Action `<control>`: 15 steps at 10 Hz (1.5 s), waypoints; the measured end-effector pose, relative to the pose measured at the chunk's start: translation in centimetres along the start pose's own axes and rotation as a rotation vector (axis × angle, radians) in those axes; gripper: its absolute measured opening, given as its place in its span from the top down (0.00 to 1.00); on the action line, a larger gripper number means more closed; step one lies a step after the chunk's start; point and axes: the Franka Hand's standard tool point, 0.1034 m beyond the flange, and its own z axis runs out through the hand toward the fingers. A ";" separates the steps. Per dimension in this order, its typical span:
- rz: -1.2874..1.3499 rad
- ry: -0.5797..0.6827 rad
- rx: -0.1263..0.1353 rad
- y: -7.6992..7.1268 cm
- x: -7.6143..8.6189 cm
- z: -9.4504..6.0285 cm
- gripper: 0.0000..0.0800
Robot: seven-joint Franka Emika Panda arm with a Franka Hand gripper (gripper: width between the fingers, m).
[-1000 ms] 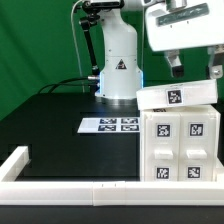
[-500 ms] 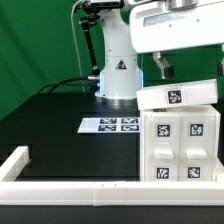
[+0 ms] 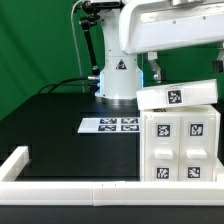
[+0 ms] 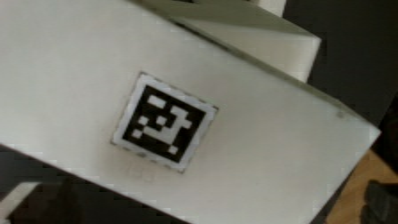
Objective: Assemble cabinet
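The white cabinet box [image 3: 181, 148] stands at the exterior view's right, its front showing several square tags. A flat white panel [image 3: 178, 95] with one tag lies slightly tilted on top of it. My gripper [image 3: 187, 68] hovers just above that panel, and its two dark fingers [image 3: 155, 70] stand wide apart, holding nothing. In the wrist view the white panel [image 4: 214, 90] with its black-and-white tag [image 4: 169, 117] fills almost the whole picture. My fingertips show there at the bottom corners.
The marker board [image 3: 110, 125] lies flat on the black table in front of the robot base [image 3: 118, 72]. A long white border rail [image 3: 70, 186] runs along the front edge and turns up at the exterior view's left. A green backdrop stands behind.
My hand has turned nearly in place above the top panel and fills more of the picture. The panel and cabinet box have not moved.
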 end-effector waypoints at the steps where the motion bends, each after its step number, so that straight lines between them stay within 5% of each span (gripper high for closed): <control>1: -0.065 -0.009 0.002 0.1 -0.2 0.1 0.00; 4: -0.374 -0.096 0.032 0.7 -1.3 0.2 0.00; 9: -0.680 -0.089 0.013 1.8 -1.3 0.3 0.00; 15: -0.837 -0.117 0.025 2.2 -1.9 0.6 0.00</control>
